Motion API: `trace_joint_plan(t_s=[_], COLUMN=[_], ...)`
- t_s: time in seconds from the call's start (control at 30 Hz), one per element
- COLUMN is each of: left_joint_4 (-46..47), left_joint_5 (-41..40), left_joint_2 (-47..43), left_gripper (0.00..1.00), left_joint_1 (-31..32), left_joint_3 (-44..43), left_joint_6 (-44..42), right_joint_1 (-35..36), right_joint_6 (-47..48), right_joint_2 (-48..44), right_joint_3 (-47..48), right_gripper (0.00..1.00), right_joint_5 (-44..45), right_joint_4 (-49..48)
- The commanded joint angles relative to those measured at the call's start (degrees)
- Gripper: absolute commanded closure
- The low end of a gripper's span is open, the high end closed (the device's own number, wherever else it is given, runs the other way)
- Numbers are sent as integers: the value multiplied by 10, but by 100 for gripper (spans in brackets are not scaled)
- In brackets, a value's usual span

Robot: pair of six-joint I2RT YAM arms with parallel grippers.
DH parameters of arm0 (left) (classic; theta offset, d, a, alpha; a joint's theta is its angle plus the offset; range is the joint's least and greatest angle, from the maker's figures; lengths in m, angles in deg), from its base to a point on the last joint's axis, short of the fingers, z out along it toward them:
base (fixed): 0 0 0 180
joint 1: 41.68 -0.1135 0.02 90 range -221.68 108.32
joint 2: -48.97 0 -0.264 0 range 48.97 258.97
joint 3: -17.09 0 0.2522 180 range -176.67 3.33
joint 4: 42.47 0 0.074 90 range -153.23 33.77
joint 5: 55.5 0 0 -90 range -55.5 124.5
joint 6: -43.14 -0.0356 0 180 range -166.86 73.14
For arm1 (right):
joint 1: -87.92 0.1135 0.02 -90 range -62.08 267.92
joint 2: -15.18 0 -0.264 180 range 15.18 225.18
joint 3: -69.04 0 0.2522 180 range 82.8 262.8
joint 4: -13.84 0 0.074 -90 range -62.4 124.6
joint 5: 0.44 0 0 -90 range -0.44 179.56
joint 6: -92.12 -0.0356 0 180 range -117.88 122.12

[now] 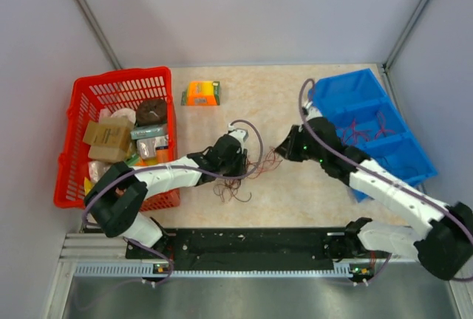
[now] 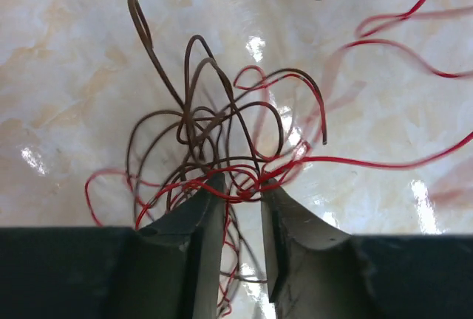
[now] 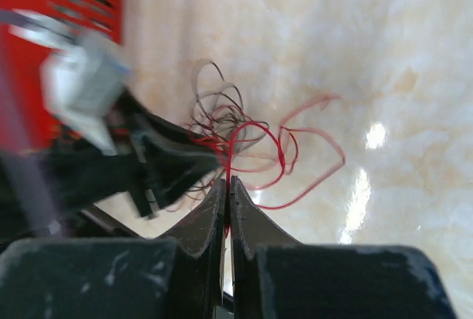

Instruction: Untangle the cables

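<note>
The cables lie as a wiry bundle of dark brown and red strands on the table between the two arms. In the left wrist view the cables spread just ahead of my left gripper. Its jaws stand a little apart, and red and brown strands cross the gap at the fingertips. My right gripper is shut, with a red cable running up out of its closed tips toward the bundle. From above, the left gripper is over the bundle and the right gripper is at its right side.
A red basket full of packets stands at the left. An orange object lies at the back. A blue compartment bin at the right holds thin red wires. The left arm's black gripper body shows close in the right wrist view.
</note>
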Motion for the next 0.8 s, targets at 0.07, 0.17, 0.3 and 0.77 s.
trace_joint_plan(t_s=[0.07, 0.17, 0.3, 0.77], left_joint_4=[36, 34, 42, 42], left_joint_5=[-51, -54, -58, 25], left_joint_2=[-17, -35, -66, -112], left_gripper=[81, 80, 75, 48], left_joint_1=[-5, -4, -5, -6], left_joint_3=[39, 55, 79, 87], left_joint_6=[3, 4, 3, -17], right_joint_1=[-27, -48, -51, -55], right_joint_6=[66, 98, 151, 199], right_joint_2=[-137, -148, -133, -38], right_joint_3=[211, 319, 465, 484], right_gripper=[100, 100, 100, 98], right_joint_5=[101, 132, 202, 123], right_joint_4=[181, 226, 263, 315])
